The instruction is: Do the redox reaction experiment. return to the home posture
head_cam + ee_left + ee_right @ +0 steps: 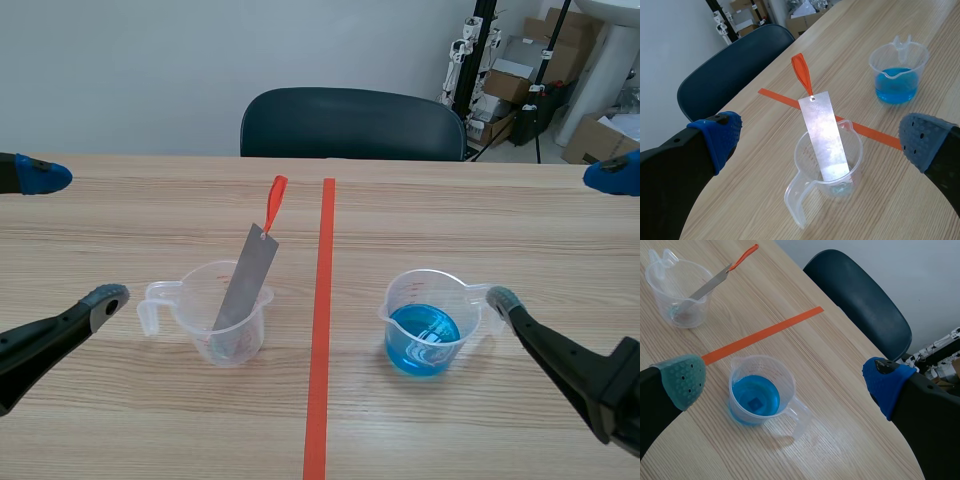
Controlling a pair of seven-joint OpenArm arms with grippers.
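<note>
A clear measuring cup (pixel 215 320) stands left of the tape line. A grey metal strip (pixel 243 290) with an orange tag (pixel 274 200) leans in it. Right of the line, a second clear cup (pixel 428 325) holds blue liquid (pixel 423 333). My left gripper (pixel 68 238) is open near the table's left side and holds nothing; in its wrist view the strip's cup (pixel 832 165) lies ahead between the fingers (pixel 720 137). At the right side my right gripper (pixel 555 237) is open too, and the blue-liquid cup (pixel 760 390) lies ahead between its fingers (pixel 682 380).
An orange-red tape line (pixel 320 330) runs down the middle of the wooden table (pixel 480 220). A dark chair (pixel 350 125) stands behind the far edge. Boxes and stands (pixel 520 80) fill the back right corner.
</note>
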